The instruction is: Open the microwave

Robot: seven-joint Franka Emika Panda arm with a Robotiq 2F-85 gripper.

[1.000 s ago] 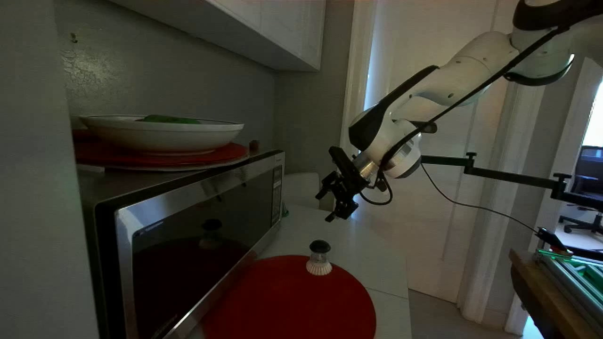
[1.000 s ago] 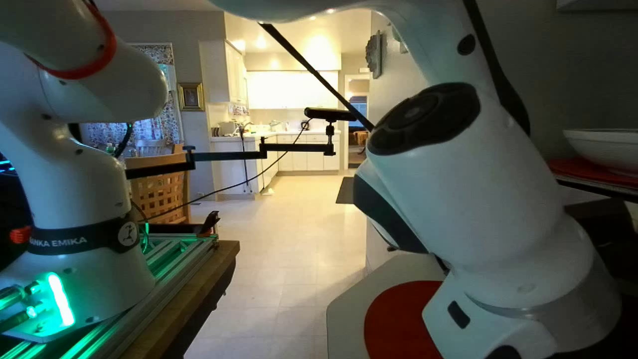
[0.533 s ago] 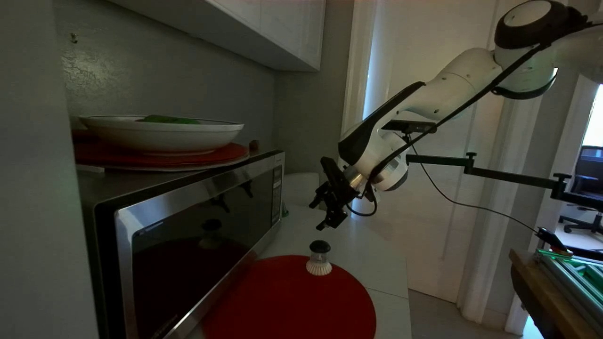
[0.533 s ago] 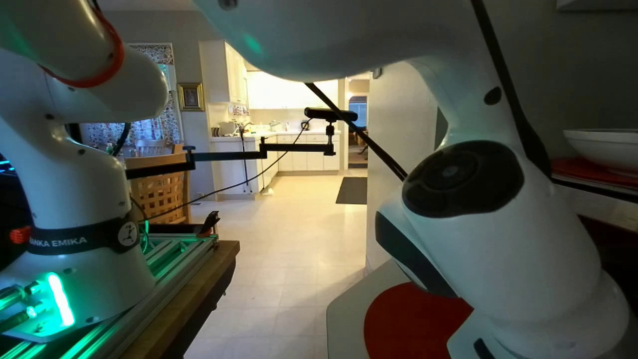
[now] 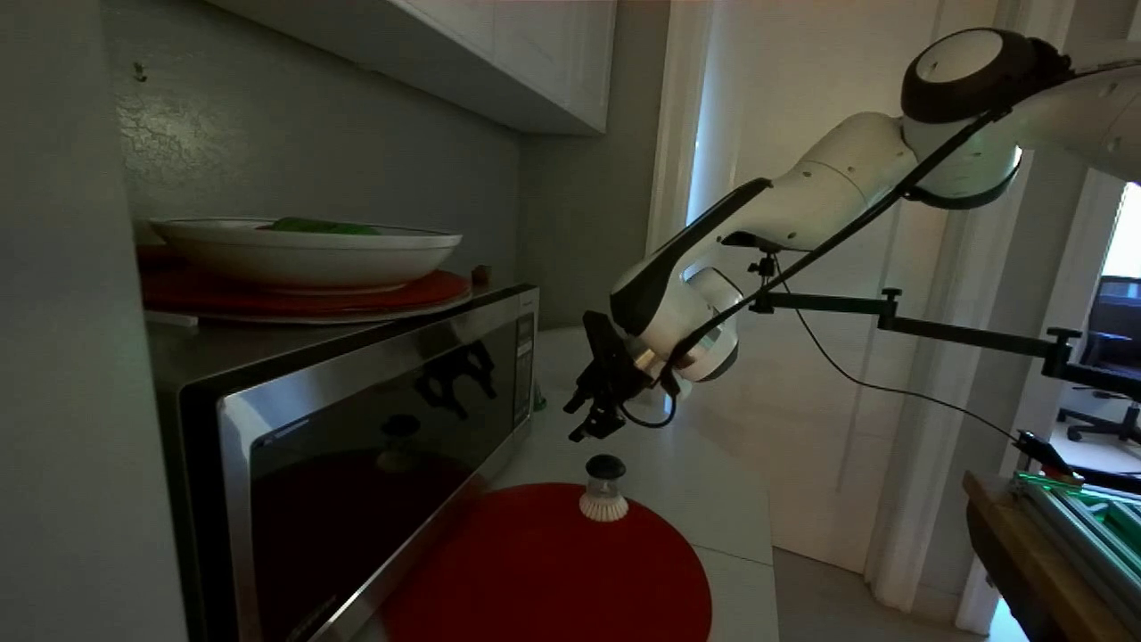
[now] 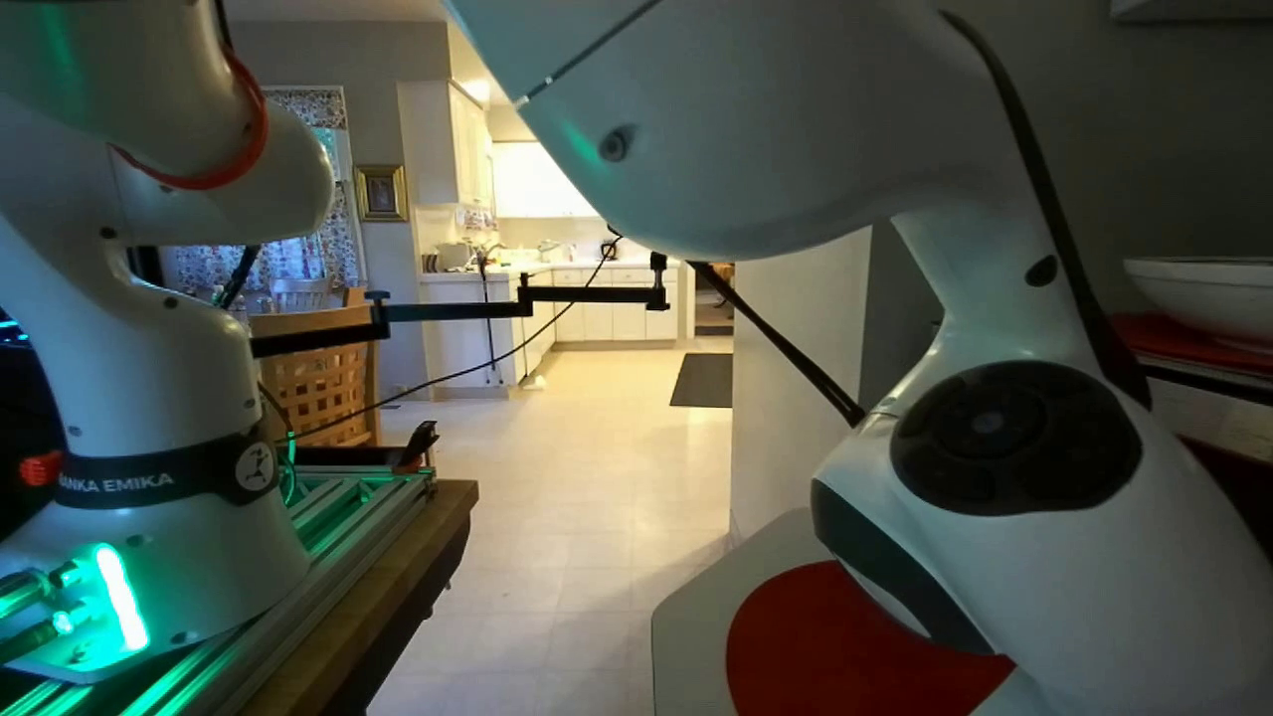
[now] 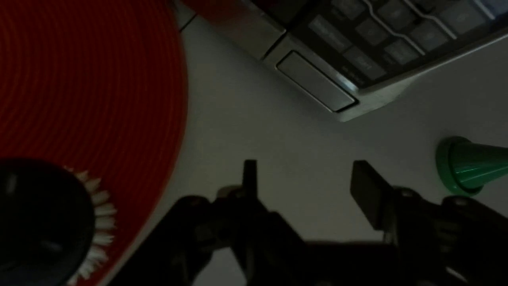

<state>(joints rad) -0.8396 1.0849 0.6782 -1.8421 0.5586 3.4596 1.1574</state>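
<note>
Wrist view: your gripper point(image 7: 303, 167) stands spread at lower center, the slanting button point(image 7: 316, 82) of the microwave point(image 7: 353, 43) straight up-frame.

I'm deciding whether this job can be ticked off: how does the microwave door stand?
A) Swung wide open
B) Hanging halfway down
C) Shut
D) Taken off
C: in an exterior view the microwave door lies flush with the control panel, and the wrist view shows the two meeting edge to edge.
</note>
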